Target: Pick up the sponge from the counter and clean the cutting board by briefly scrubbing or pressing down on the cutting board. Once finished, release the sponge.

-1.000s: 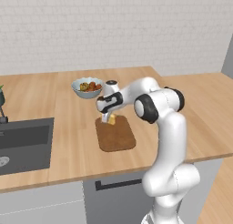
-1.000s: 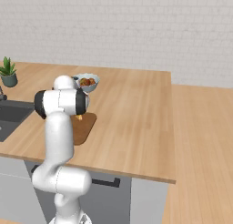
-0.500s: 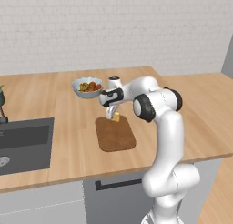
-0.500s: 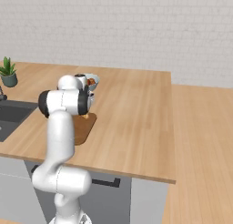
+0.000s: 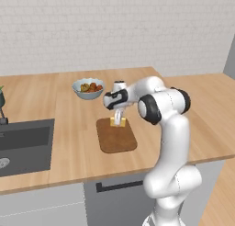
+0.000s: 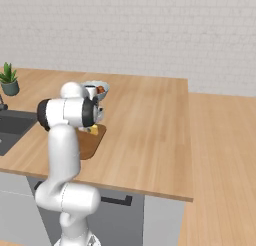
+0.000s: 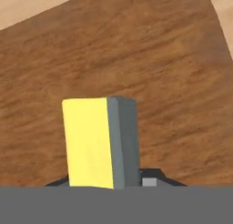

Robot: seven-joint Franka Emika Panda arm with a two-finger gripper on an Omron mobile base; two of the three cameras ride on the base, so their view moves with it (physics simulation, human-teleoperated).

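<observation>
The sponge, yellow with a grey-green face, stands on edge between my fingertips. My gripper is shut on it at the far end of the dark brown cutting board. From the right, the sponge peeks out beside the arm at the board's far edge. The hand view looks straight down at the wood grain of the cutting board, with the gripper at the bottom. Whether the sponge touches the board I cannot tell. The board lies on the light tan counter.
A pale bowl of fruit sits just behind the board, close to my hand. The dark sink is set into the counter to the left. A small potted plant stands beyond the sink. Bare worktop stretches to the right.
My hand has shifted slightly to the right and down over the board's far end, with the sponge still in it.
</observation>
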